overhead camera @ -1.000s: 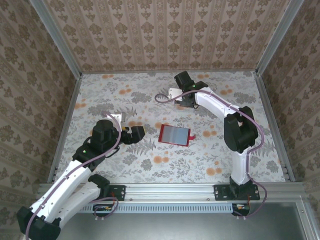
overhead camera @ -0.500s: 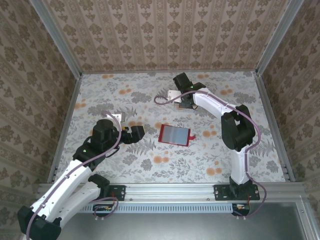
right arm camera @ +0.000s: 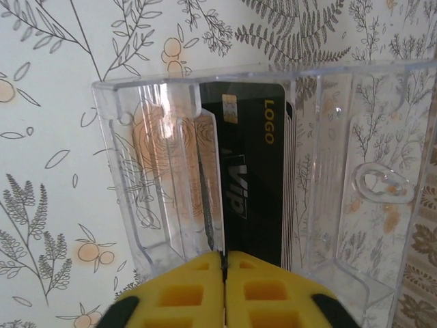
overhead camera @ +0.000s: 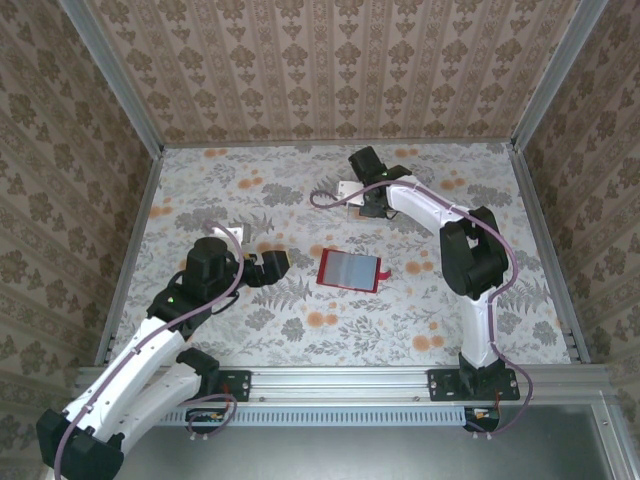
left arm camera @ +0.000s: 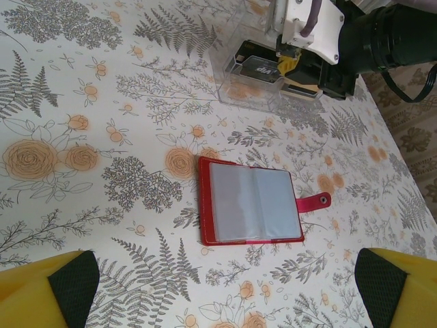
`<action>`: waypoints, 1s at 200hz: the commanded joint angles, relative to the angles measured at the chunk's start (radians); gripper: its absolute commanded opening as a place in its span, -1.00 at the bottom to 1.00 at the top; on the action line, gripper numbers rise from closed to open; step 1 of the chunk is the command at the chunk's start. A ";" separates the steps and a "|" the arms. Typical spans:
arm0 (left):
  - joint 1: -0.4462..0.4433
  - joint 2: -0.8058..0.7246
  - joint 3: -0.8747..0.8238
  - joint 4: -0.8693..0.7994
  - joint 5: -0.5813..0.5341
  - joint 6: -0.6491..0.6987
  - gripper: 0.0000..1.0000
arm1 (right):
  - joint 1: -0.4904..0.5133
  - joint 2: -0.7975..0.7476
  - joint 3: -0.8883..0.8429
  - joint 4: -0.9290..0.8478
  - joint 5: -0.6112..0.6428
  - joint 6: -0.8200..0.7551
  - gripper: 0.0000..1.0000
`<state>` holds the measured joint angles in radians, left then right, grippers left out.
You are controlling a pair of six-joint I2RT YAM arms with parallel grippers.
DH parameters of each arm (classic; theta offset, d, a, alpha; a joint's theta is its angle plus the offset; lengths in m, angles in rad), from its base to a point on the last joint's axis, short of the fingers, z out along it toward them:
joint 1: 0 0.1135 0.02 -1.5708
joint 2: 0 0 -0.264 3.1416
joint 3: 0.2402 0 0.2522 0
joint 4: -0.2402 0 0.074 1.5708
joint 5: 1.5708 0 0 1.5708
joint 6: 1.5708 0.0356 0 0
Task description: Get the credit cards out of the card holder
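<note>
On my right wrist feed, the end effector (right arm camera: 224, 260) has its yellow pads (right arm camera: 164, 283) together, hairline seam only, at the near wall of a clear plastic tray (right arm camera: 341, 225) on the floral tabletop (right arm camera: 48, 102), with a black card (right arm camera: 256, 178) marked LOGO inside.

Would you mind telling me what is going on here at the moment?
The red card holder lies open in the middle, its pockets looking empty. The right hand, closed, is at a clear tray at the far side that has a black card in it. The left hand hangs open left of the holder, touching nothing.
</note>
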<state>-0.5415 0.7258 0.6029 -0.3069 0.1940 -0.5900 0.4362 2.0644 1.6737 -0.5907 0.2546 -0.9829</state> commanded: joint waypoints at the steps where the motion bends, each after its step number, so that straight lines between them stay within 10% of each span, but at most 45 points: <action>1: 0.011 0.001 -0.008 0.011 0.007 0.009 1.00 | -0.009 0.026 0.020 0.009 -0.014 0.028 -0.62; 200: 0.021 0.012 -0.011 0.018 0.009 0.007 1.00 | -0.023 0.064 0.033 0.183 0.128 0.093 -0.48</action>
<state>-0.5282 0.7387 0.6022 -0.3065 0.1940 -0.5900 0.4232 2.1117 1.6897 -0.4416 0.3325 -0.9089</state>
